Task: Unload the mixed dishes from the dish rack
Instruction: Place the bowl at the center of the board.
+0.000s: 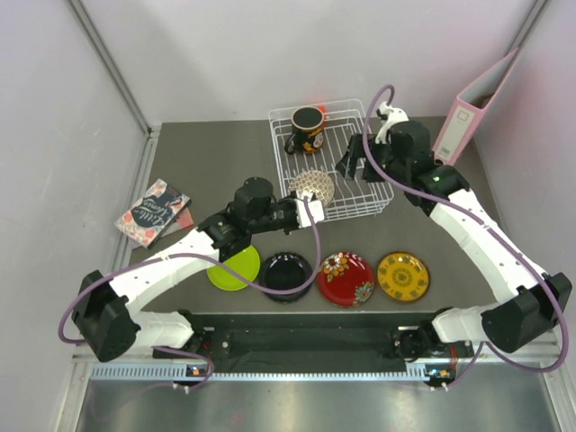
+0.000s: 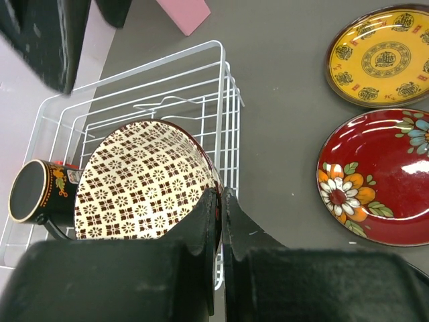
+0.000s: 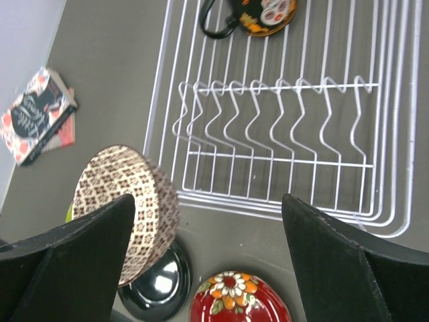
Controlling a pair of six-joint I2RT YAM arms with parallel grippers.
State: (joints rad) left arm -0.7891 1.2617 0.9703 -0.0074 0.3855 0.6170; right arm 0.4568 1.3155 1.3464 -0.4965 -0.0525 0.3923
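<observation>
One rigid, likely breakable bowl [image 2: 141, 181] is hanging rim-pinched in the left gripper [image 2: 220, 198]; right gripper [image 3: 208, 208] is hovering spread.

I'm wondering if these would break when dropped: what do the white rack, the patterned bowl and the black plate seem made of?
The dish rack looks like metal wire with a white coating: thin bent rods. The bowl seems glazed ceramic, given its printed lattice, though melamine is possible. The black plate is glossy, with mirror-like highlights: probably glazed ceramic or glass.
</observation>
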